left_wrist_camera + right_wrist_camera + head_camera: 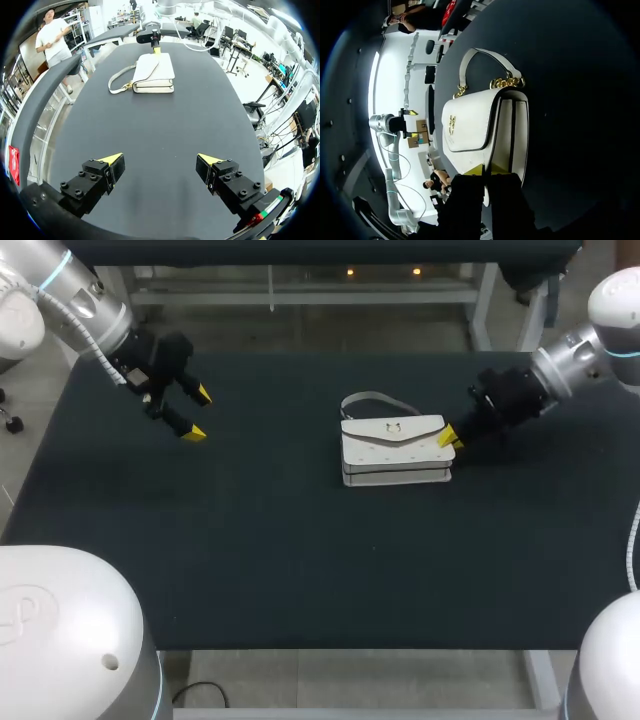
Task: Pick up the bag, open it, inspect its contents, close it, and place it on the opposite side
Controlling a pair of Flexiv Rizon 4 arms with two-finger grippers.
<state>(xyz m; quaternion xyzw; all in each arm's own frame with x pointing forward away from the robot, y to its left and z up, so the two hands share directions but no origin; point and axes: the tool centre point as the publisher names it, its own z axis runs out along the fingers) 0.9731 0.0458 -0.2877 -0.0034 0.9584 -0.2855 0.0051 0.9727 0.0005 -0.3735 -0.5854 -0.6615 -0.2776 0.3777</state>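
Right gripper (447,437), nearly closed, sits at bag (395,448) end mid-desk and may shove it instead of gripping; left gripper (198,412) fingers wide, near left edge.

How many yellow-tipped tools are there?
2. The left tool hangs open above the dark table's left side; the right tool is at the white leather handbag's right end.
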